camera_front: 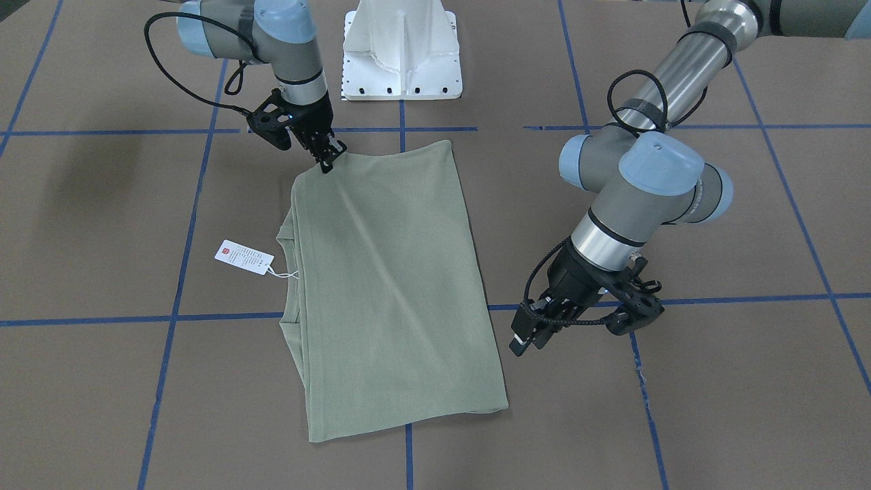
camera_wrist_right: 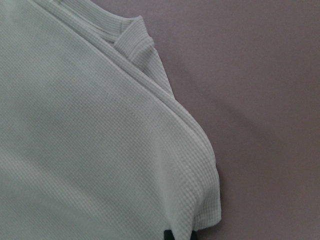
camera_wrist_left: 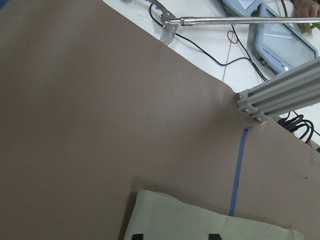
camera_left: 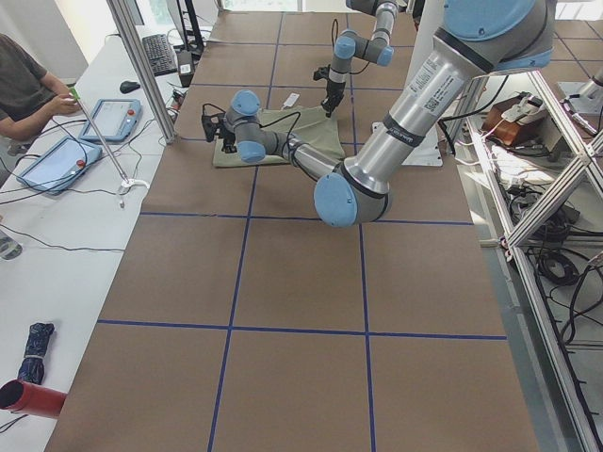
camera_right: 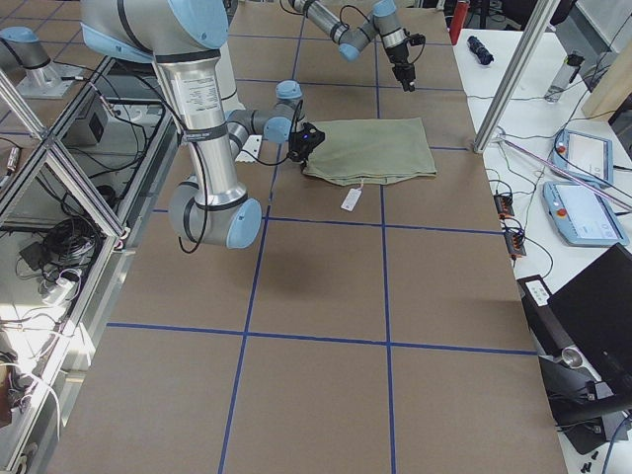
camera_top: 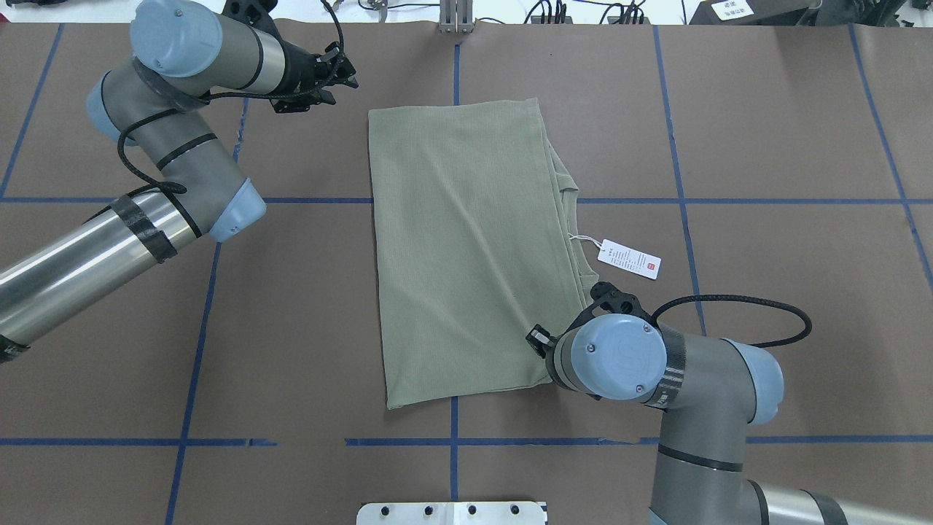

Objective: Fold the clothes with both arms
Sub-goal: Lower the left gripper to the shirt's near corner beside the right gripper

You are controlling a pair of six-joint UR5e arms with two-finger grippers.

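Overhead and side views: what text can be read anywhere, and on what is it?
Hang tag on the shirt: red square, fine print, too small to read.
Label on the left arm: blurred, unreadable.
Sticker on the right arm: blurred, unreadable.
White sign beyond the table: blurred, unreadable.
Nothing legible.

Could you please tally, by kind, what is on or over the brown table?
Shirt: 1
Tag: 1
Arms (left arm, right arm): 2
Base: 1
Total: 5
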